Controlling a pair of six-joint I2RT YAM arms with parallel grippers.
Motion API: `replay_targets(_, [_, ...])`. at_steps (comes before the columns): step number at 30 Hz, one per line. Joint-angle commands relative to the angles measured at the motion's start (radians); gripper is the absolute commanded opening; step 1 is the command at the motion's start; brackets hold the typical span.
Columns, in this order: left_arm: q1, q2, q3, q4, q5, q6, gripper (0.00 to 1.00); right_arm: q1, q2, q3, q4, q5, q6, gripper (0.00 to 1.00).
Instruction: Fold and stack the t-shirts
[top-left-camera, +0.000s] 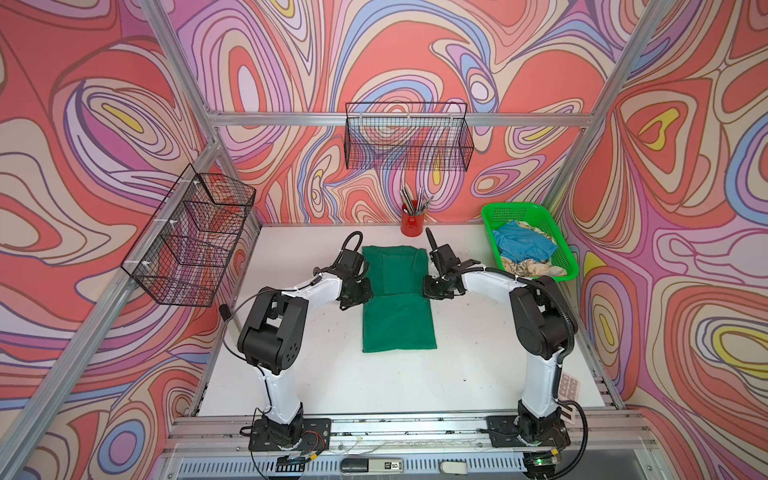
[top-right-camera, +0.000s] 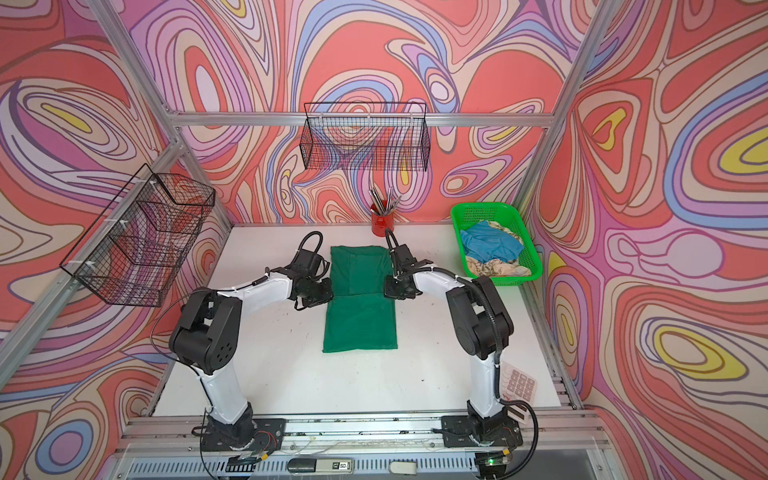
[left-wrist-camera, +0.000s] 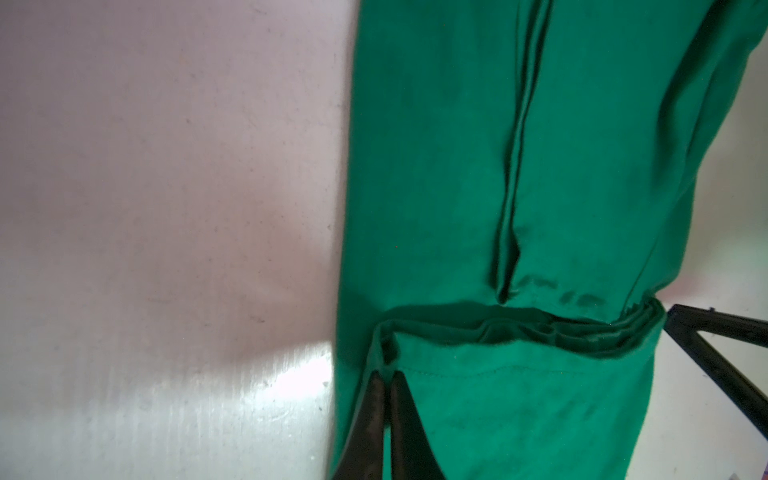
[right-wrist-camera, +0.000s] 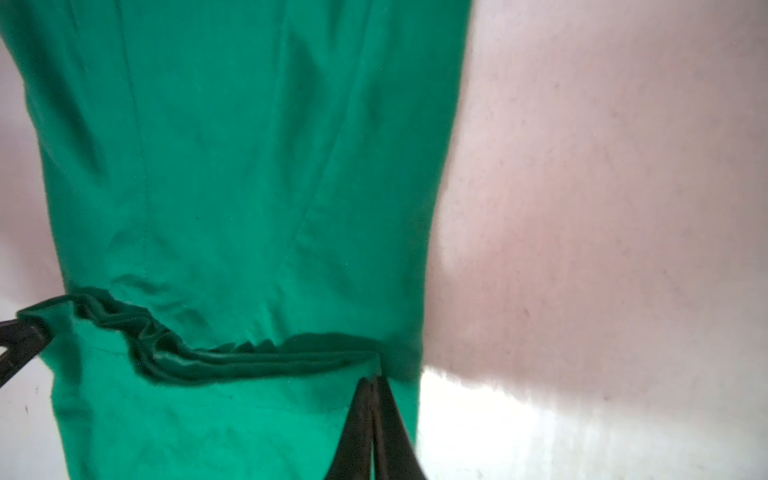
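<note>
your folded t-shirt (top-left-camera: 399, 324) lies mid-table, the left gripper (top-left-camera: 368, 293) at its left edge, the right gripper (top-left-camera: 427, 289) at its right. behind it stands the pen cup (top-left-camera: 412, 224); the back-right basket (top-left-camera: 515, 206) holds the other t-shirts (top-left-camera: 525, 245).

tee1 (top-left-camera: 398, 324) dk green plain | tee2 (top-left-camera: 525, 245) lt blue | tee3 (top-left-camera: 521, 267) cream patt. | basket (top-left-camera: 559, 241) brt green | cup (top-left-camera: 410, 226) red | table (top-left-camera: 332, 374) white

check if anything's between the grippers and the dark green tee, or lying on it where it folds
Nothing visible. The left gripper and right gripper are each shut on the middle fold of the dark green tee, at opposite side edges. Its cloth is bare; the red cup and green basket stand clear.
</note>
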Motion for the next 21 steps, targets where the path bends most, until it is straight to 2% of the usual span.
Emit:
replay_targets(1, [0.005,0.002,0.029,-0.015,-0.017,0.002,0.0,-0.006,-0.061,-0.012,-0.021,0.005,0.005,0.0])
replay_targets(8, [0.005,-0.043,0.027,-0.024,-0.017,0.002,0.0,-0.008,-0.107,-0.035,-0.038,0.015,0.004,0.0])
replay_targets(12, [0.004,-0.031,0.031,-0.03,-0.02,0.011,0.0,-0.008,-0.081,-0.041,-0.02,-0.006,0.004,0.0])
replay_targets(13, [0.005,-0.026,0.03,-0.029,-0.017,0.011,0.0,-0.009,-0.072,-0.041,-0.013,-0.016,0.005,0.03])
replay_targets(15, [0.005,-0.017,0.028,-0.023,-0.013,0.005,0.0,-0.008,-0.048,-0.037,0.002,-0.032,0.006,0.17])
replay_targets(16, [0.005,-0.014,0.026,-0.019,-0.01,0.002,0.0,-0.008,-0.038,-0.037,0.009,-0.037,0.006,0.2])
replay_targets(21, [0.005,-0.01,0.024,-0.018,-0.009,-0.001,0.0,-0.009,0.005,-0.032,0.029,-0.05,0.008,0.22])
